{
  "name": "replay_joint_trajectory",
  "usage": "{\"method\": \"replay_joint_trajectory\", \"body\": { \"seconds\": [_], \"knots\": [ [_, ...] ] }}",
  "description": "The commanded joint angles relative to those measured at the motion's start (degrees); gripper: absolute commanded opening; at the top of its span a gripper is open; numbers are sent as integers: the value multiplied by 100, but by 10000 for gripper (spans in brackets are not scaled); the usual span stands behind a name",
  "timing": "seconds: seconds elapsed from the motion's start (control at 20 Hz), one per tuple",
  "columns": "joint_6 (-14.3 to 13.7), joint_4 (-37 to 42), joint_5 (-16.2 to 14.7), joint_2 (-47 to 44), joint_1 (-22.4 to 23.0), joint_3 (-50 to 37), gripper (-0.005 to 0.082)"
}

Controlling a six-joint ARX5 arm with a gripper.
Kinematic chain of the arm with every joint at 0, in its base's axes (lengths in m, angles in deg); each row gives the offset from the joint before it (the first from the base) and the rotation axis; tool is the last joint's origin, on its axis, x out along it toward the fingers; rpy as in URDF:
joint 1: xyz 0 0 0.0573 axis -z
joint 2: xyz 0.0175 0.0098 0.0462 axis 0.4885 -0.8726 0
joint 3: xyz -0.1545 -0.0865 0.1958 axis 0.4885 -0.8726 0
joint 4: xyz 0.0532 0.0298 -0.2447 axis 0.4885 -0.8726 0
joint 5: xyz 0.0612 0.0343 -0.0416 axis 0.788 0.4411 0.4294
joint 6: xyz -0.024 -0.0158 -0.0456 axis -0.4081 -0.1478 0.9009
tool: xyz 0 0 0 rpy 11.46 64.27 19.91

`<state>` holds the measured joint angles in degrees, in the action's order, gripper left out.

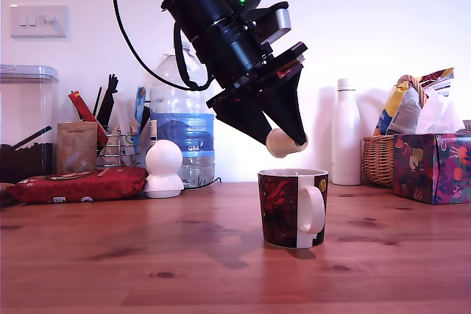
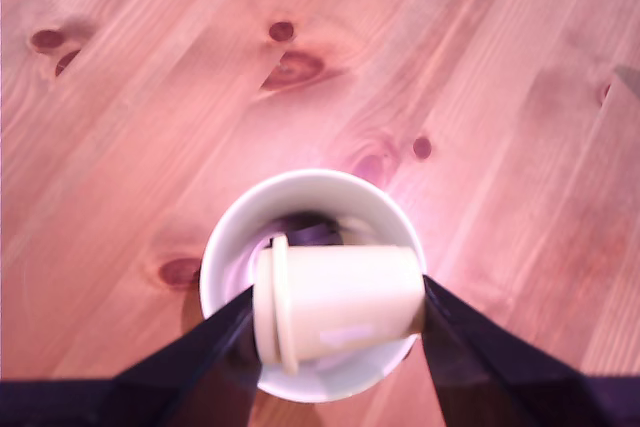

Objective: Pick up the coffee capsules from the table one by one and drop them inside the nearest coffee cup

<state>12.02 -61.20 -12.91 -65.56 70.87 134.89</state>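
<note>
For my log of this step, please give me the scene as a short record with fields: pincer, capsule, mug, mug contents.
pincer: shut on the cream capsule, above the mug
cream capsule: lying sideways between the fingers, over the mug's opening, not yet released
mug: upright on the wooden table, white handle toward the exterior view's right
mug contents: something dark inside, partly hidden by the capsule; cannot tell what

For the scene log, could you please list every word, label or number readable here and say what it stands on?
"GB4", faint, on the blue label of the large clear plastic water bottle.
Print on the flat red packet, the brown paper packet and the bags in the wicker basket: too small to read.
Wrist view: none.
</note>
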Motion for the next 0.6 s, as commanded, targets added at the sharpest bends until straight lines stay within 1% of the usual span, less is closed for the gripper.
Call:
{"method": "replay_joint_trajectory", "body": {
  "seconds": [0.0,0.3,0.35,0.4,0.45,0.5,0.55],
  "knots": [
    [-4,48,-11,-175,28,13,203],
    [44,94,-11,-175,28,13,206],
    [101,103,-11,-175,28,13,300],
    [116,105,2,-175,28,13,493],
    [173,101,92,-175,28,13,689],
    [166,94,103,-175,28,13,795],
    [168,92,111,-175,28,13,787]
  ]
}}
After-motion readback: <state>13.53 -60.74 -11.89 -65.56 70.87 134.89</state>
